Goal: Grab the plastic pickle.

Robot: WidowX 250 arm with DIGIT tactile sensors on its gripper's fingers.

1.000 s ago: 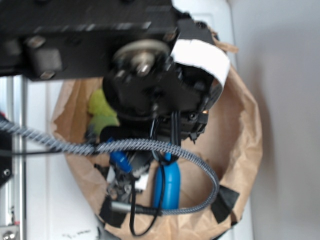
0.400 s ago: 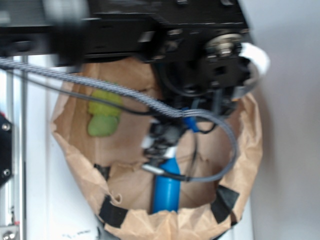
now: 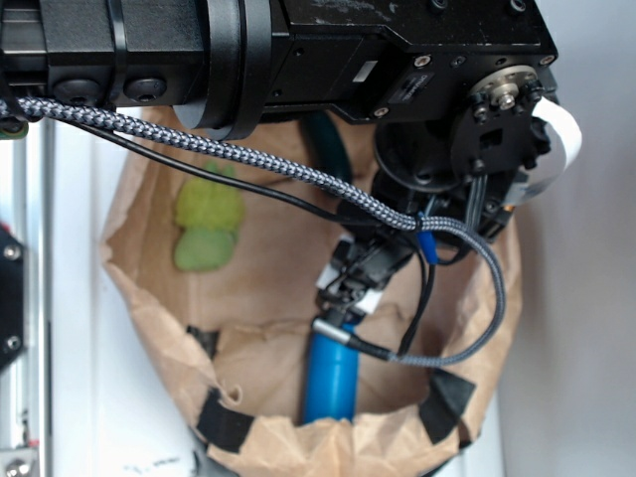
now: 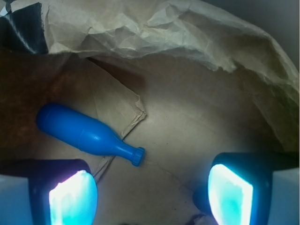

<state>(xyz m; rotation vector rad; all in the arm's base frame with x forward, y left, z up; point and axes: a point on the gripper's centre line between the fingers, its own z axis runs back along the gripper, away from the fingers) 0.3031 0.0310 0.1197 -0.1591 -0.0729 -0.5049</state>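
Inside the paper bag (image 3: pixel 502 298), the gripper (image 3: pixel 350 283) hangs just above the cap end of the blue bottle (image 3: pixel 330 383); I can't tell from the exterior view whether they touch.

Wrist view: jaws are spread wide and nothing is between them. One finger (image 4: pixel 70 194) sits just below the bottle (image 4: pixel 84 131) body. The other finger (image 4: pixel 229 194) is well apart from the bottle, past its cap. The gripper (image 4: pixel 150 187) gap looks onto bare brown bag floor (image 4: pixel 187 117). The bottle lies flat on that floor, with its cap pointing toward the gap and its fat end pointing away.

Plastic pickle: I can't make it out in either view. The arm covers much of the bag in the exterior view, and the wrist view shows only the bottle, paper and part of a dark object beside the right finger. So its position relative to the jaws can't be told.

A light-green plush toy (image 3: pixel 207 227) rests against the bag wall, well apart from the bottle on the far side of the gripper. A braided cable (image 3: pixel 248 159) loops from the arm down beside the bottle's cap. Black tape patches (image 3: pixel 227 422) sit on the bag rim on either side of the bottle's fat end.
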